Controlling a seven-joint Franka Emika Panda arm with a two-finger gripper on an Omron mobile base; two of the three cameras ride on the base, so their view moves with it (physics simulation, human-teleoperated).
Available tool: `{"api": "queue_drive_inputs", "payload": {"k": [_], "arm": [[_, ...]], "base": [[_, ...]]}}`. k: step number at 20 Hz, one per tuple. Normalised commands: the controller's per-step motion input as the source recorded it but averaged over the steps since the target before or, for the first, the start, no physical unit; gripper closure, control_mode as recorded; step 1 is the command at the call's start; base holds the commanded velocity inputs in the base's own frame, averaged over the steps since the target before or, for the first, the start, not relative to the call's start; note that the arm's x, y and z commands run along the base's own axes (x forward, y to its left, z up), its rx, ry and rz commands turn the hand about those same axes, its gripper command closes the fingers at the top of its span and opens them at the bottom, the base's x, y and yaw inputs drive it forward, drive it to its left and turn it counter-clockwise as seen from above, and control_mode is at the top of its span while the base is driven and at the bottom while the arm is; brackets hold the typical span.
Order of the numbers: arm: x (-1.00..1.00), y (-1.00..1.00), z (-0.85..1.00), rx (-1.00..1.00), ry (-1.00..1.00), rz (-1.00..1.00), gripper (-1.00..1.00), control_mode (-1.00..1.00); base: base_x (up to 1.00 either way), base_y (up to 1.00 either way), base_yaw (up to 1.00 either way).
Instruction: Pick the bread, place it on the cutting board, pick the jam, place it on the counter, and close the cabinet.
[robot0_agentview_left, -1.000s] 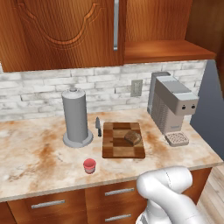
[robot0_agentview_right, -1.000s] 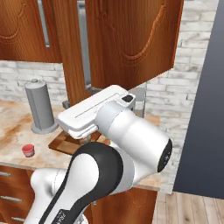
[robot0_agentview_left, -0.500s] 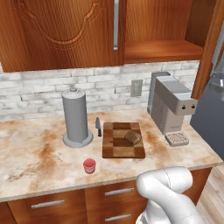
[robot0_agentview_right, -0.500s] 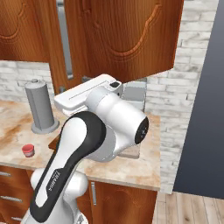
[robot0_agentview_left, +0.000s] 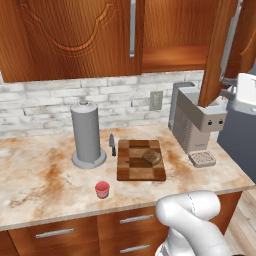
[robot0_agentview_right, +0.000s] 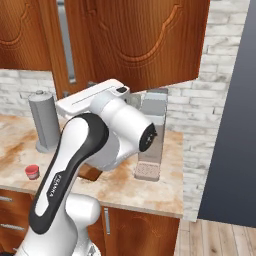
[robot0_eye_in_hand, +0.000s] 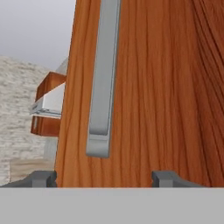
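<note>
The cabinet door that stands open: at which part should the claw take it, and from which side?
Take the vertical silver bar handle on the open cabinet door, coming straight at the door's face, one finger on each side of the bar. It is narrow, upright and stands off the wood; the claw already faces it.

The brown bread (robot0_agentview_left: 152, 158) lies on the checkered cutting board (robot0_agentview_left: 135, 167). The red jam (robot0_agentview_left: 102, 189) stands upright on the table (robot0_agentview_left: 45, 180). The cabinet (robot0_agentview_left: 220, 55) door hangs ajar, right before the gripper (robot0_eye_in_hand: 104, 178).

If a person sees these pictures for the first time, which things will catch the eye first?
Probably the open cabinet door, swung out above the grey coffee machine at the counter's right end. Next, the bread on the checkered cutting board, with the red jam in front, near the counter edge.
</note>
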Motion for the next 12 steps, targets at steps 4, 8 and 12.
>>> {"api": "queue_drive_inputs", "payload": {"k": [4, 8, 12], "arm": [[0.26, 0.30, 0.00, 0.00, 0.00, -0.06, -1.00, -1.00], [0.34, 0.33, 0.00, 0.00, 0.00, -0.08, -1.00, -1.00], [0.48, 0.31, 0.00, 0.00, 0.00, -0.08, -1.00, -1.00]], "base": [[0.00, 0.00, 0.00], [0.00, 0.00, 0.00], [0.00, 0.00, 0.00]]}}
